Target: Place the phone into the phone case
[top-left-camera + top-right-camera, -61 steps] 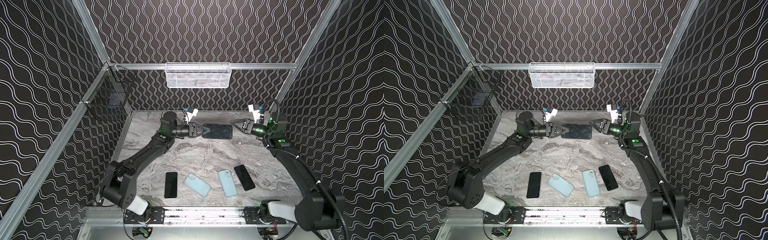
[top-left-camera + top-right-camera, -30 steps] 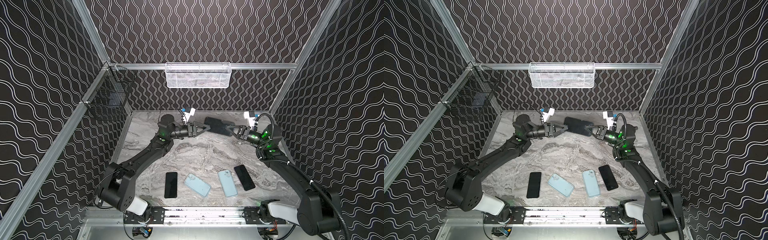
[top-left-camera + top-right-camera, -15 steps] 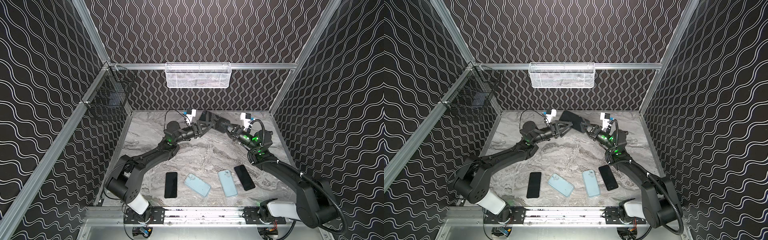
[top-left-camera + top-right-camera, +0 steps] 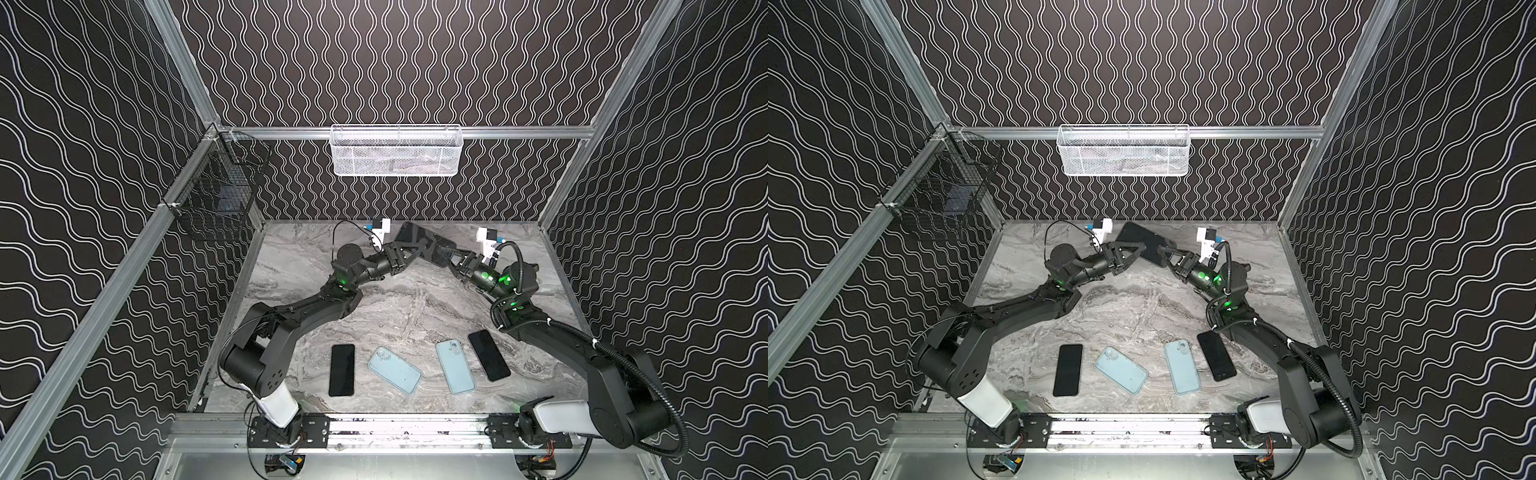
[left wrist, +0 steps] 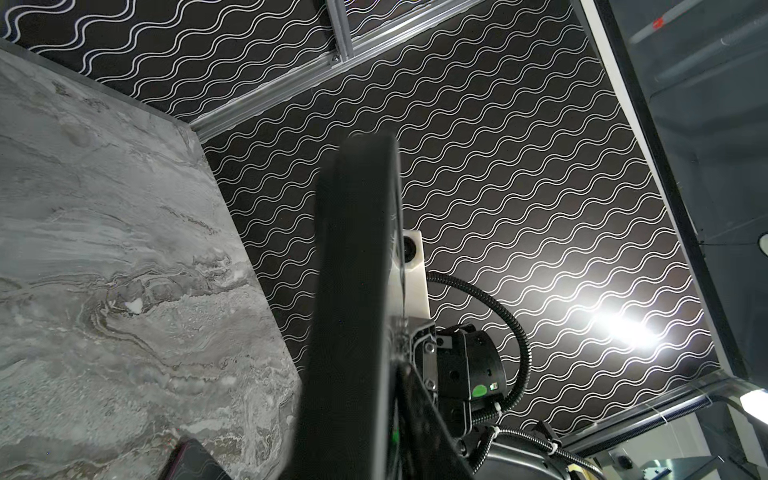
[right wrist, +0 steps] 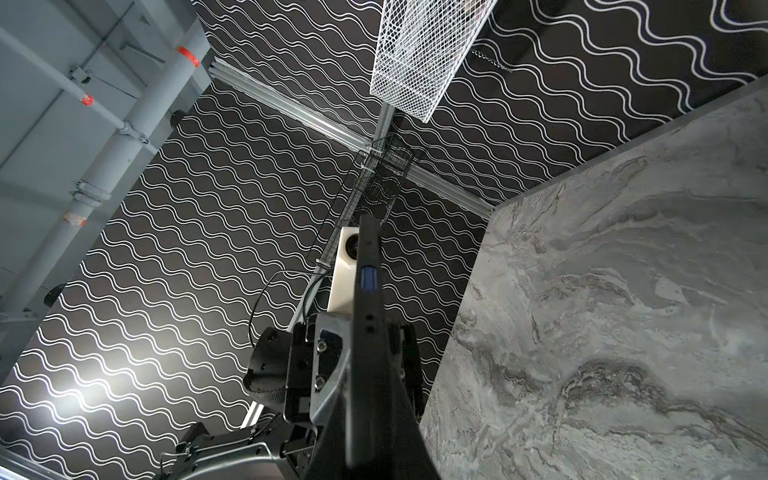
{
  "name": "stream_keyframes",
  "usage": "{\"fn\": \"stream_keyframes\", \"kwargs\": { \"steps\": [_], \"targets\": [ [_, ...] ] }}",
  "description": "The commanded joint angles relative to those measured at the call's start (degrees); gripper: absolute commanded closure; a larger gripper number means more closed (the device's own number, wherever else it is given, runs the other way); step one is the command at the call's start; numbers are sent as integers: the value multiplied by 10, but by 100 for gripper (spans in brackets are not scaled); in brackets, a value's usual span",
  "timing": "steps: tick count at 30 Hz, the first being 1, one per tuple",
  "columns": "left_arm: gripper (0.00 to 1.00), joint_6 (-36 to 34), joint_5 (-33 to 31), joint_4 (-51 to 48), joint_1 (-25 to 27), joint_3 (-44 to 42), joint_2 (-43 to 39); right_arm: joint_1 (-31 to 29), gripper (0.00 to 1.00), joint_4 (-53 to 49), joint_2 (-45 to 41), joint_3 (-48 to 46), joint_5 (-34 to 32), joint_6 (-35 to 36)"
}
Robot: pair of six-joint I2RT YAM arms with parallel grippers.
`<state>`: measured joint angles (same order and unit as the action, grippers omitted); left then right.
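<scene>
A black phone-sized slab (image 4: 419,243) (image 4: 1140,241) with a blue side button hangs tilted above the back of the marble table (image 4: 395,307). I cannot tell whether it is the phone, the phone case or both. My left gripper (image 4: 411,251) (image 4: 1136,249) is shut on its left end. At the slab's right end my right gripper (image 4: 446,253) (image 4: 1165,251) is shut too. The slab runs edge-on through the left wrist view (image 5: 353,291) and the right wrist view (image 6: 368,299). Near the front lie two black phones (image 4: 342,370) (image 4: 488,355) and two light blue phone-shaped pieces (image 4: 394,370) (image 4: 454,365).
A white mesh basket (image 4: 396,149) hangs on the back rail. A black wire basket (image 4: 216,199) hangs on the left rail. Patterned walls close in the table on three sides, and the arm bases stand along the front edge.
The right gripper has closed on the slab's right end. The left gripper was already closed on its left end.
</scene>
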<state>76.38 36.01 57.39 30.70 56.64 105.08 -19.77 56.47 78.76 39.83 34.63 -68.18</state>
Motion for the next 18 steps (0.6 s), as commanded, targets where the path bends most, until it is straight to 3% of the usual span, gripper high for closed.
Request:
{"fn": "stream_keyframes", "kwargs": {
  "steps": [1, 4, 8, 10, 15, 18],
  "targets": [
    [85, 4, -17, 26, -1, 8, 5, -3, 100, 59, 7, 4, 27, -2],
    [96, 0, -16, 21, 0, 11, 3, -3, 100, 59, 12, 5, 36, -2],
    [100, -21, -5, -12, -5, 7, -18, 3, 65, 16, 3, 20, 76, 25],
    [100, -45, 14, -57, -12, 9, -35, 14, 44, -59, -20, 28, 91, 69],
    [100, -180, 119, -321, -47, 68, -77, 39, 33, -356, -97, 71, 116, 253],
    [100, -328, 158, -541, -61, 121, -101, 49, 32, -474, -147, 73, 125, 339]
  ]
}}
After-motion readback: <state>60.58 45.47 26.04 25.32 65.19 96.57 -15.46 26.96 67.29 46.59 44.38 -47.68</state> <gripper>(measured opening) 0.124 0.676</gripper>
